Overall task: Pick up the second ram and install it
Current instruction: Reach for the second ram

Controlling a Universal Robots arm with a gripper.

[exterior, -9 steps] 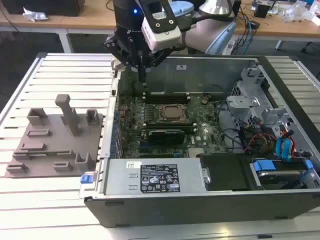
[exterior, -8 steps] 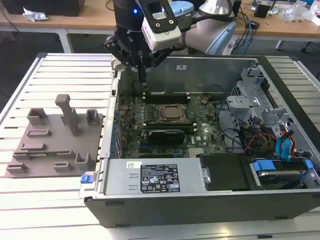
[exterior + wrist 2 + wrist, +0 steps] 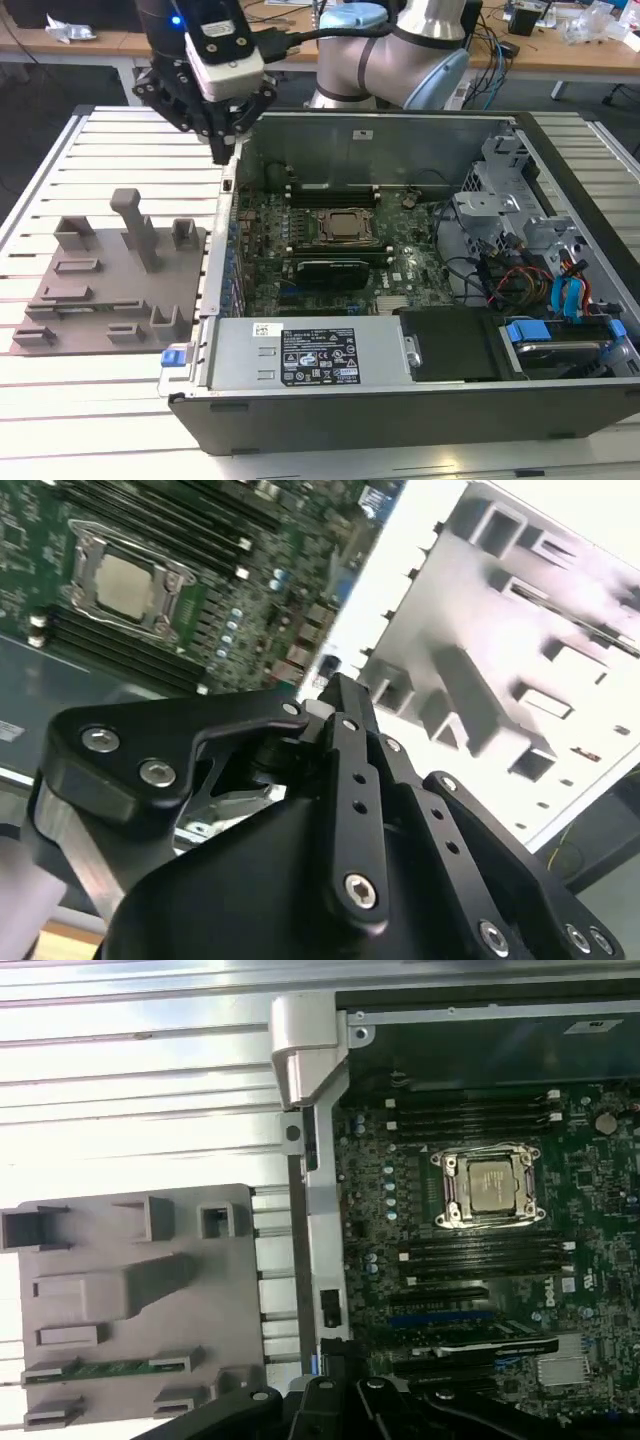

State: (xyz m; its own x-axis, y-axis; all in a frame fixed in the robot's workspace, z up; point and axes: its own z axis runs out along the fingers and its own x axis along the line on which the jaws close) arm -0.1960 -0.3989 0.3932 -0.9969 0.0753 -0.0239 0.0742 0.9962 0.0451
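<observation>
The second ram [image 3: 105, 1369] is a thin green stick lying in a long slot of the grey fixture plate [image 3: 130, 1290], near one edge of it. My gripper [image 3: 222, 148] hangs above the left wall of the open computer case [image 3: 222, 230], between the fixture plate [image 3: 110, 285] and the motherboard [image 3: 330, 235]. Its fingers [image 3: 338, 705] are shut together with nothing between them. The CPU socket [image 3: 490, 1188] lies between rows of dark memory slots [image 3: 480, 1252].
The case's metal walls stand up around the motherboard, with a power supply [image 3: 310, 355] at the front and drive bays with cables [image 3: 530, 270] at the exterior view's right. A tall post [image 3: 135, 225] rises from the fixture plate. The slatted table [image 3: 120, 150] lies around both.
</observation>
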